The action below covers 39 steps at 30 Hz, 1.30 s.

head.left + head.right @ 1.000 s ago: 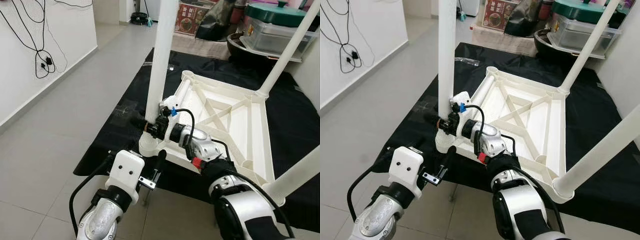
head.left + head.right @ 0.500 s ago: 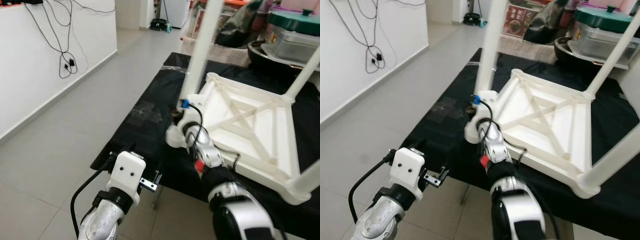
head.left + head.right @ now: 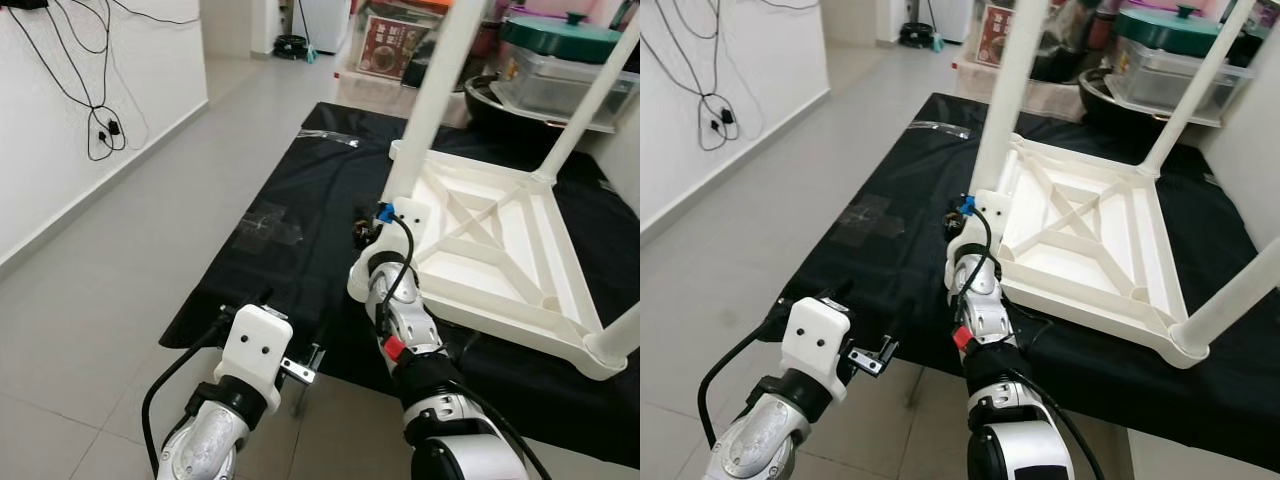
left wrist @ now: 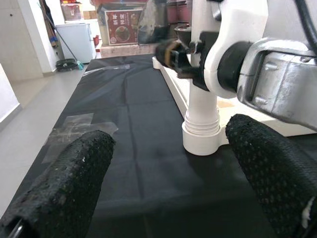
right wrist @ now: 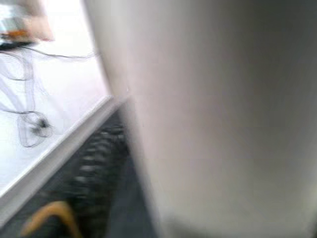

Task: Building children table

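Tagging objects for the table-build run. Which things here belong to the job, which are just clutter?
Job:
- upturned white table top
- near table leg, with the right gripper at its base
- far leg
- black mat under it all
- left gripper, open, hovering short of the leg

Clutter:
- wall cables
- lidded grey container
- red box

Grey tiled floor point(image 3: 120, 260), white wall point(image 3: 60, 150)
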Tool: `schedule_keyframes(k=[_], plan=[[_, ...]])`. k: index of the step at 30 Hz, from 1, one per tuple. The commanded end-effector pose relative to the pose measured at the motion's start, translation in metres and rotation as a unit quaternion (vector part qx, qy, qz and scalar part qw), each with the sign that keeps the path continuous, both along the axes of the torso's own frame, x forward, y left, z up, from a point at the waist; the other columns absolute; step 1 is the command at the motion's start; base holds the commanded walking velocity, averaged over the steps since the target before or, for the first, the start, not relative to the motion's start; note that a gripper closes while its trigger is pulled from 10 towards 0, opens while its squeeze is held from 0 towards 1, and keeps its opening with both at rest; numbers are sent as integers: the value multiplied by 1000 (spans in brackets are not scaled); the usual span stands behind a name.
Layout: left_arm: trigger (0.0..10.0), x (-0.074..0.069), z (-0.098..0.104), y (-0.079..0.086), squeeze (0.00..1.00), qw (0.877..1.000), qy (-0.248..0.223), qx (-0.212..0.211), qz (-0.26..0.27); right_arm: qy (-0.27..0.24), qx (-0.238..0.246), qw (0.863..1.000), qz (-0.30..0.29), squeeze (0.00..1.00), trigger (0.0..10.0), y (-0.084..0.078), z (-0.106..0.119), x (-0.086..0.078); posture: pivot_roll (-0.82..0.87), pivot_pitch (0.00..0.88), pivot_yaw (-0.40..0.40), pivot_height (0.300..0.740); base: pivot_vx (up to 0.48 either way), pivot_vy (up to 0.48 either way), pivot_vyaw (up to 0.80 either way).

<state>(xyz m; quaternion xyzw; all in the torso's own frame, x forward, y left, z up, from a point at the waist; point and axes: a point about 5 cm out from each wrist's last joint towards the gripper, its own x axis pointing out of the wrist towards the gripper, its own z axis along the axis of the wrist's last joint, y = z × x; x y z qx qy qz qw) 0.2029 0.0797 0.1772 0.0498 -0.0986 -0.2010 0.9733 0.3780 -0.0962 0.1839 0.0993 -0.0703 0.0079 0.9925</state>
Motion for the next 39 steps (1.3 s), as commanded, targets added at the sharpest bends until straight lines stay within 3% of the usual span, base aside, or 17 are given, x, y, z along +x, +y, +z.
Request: schedule_keyframes(k=[1,2,7,8,9,11,13,16,20,21,22,23,27,29,30,32,39], plan=[[10000,0,-3,0,0,1000,4,3,2,-46,-23,998,35,1000,10000,4,17,2,114,54,-121,740,0,0,0],[10000,0,-3,0,0,1000,4,3,3,-53,-21,996,68,0,10000,5,21,5,113,51,-124,740,0,0,0],[10000,0,-3,1,0,1000,4,3,4,-53,-1,975,217,0,10000,10,26,9,109,51,-120,740,0,0,0],[10000,0,-3,0,0,1000,4,3,3,-41,1,955,294,0,10000,13,24,8,109,49,-123,740,0,0,0],[10000,0,-3,0,0,1000,4,3,3,-41,1,955,294,0,10000,13,24,8,109,49,-123,740,0,0,0],[10000,0,-3,0,0,1000,3,3,2,-29,-7,917,399,0,10000,16,19,3,112,54,-127,740,0,0,0],[10000,0,-3,-1,0,1000,3,3,2,-27,-12,909,416,0,10000,16,17,2,112,54,-127,740,0,0,0],[10000,-1,-4,-3,0,1000,6,1,-1,18,-84,866,493,0,10000,26,-5,-7,119,59,-131,740,0,0,0],[10000,-1,-4,-2,0,1000,6,0,0,22,-96,858,503,0,10000,33,-9,-7,118,62,-135,740,0,0,0],[10000,-1,-4,-2,0,1000,6,0,1,23,-94,858,504,0,7686,34,-9,-7,115,62,-131,740,0,0,0],[10000,-1,-4,-2,0,1000,6,0,1,24,-90,856,509,0,7686,34,-9,-7,115,62,-131,740,0,0,0],[10000,-1,-3,-2,0,1000,5,1,1,21,-84,868,489,0,0,34,-7,-4,118,65,-133,740,0,0,0],[10000,-1,-3,-2,0,1000,5,0,2,15,-84,883,461,0,0,32,-5,0,119,65,-131,740,0,0,0],[10000,0,-3,-2,0,1000,5,0,2,16,-82,922,378,0,0,23,-2,9,116,66,-131,740,0,0,0],[10000,0,-3,-2,0,1000,5,0,2,16,-82,922,378,0,0,23,-2,9,116,66,-131,740,0,0,0],[10000,0,-3,-1,0,1000,5,1,2,35,-87,968,232,0,0,2,-3,19,111,67,-127,740,0,0,0],[10000,0,-3,-1,0,1000,5,1,1,69,-83,994,27,0,0,-31,-10,22,110,68,-125,740,0,0,0]])
